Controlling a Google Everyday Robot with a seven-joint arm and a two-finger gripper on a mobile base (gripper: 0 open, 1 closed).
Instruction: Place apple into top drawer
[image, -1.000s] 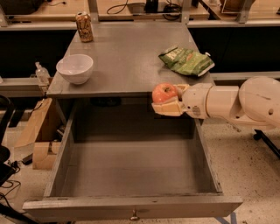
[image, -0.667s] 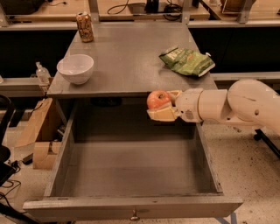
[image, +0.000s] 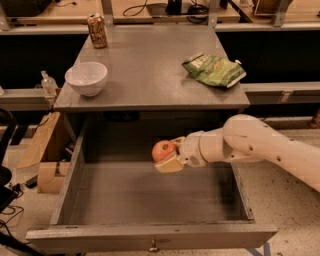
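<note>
So the robot's white arm reaches in from the right, and its end effector is clamped on the small round red-orange apple, one tan finger under it. The apple hangs in the air above the inside of the wide grey wooden top drawer, which is pulled all the way out, towards the back and roughly mid-width. It isn't touching the drawer floor. There's a small brass knob on the front panel. Up on the grey surface you've got a white round bowl at the left, a tan drink can at the back left and a crumpled green chip bag on the right, all well apart.
</note>
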